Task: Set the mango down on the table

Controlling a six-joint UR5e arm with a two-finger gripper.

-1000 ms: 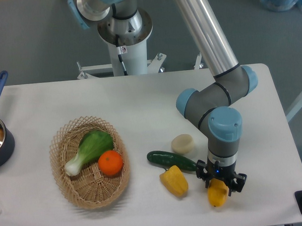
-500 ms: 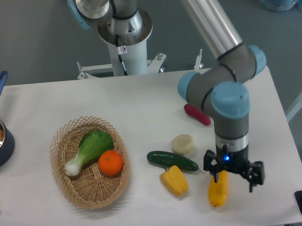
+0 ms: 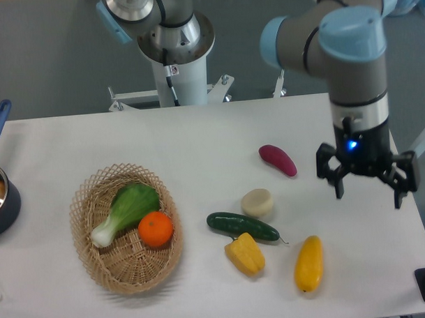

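**Mango down: clear away cleanly**

Fixed camera: the mango point(image 3: 308, 264) lies on the table point(image 3: 198, 142), just right of the pepper point(image 3: 245, 254); your gripper point(image 3: 368, 185) hangs above it, jaws spread, empty; lift straight, avoiding any sideways sweep.

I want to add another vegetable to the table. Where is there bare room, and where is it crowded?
Bare: the wide strip of table behind the basket and left of the purple vegetable. Crowded: front right, where cucumber, pepper, white round piece and mango cluster, with the open gripper above.
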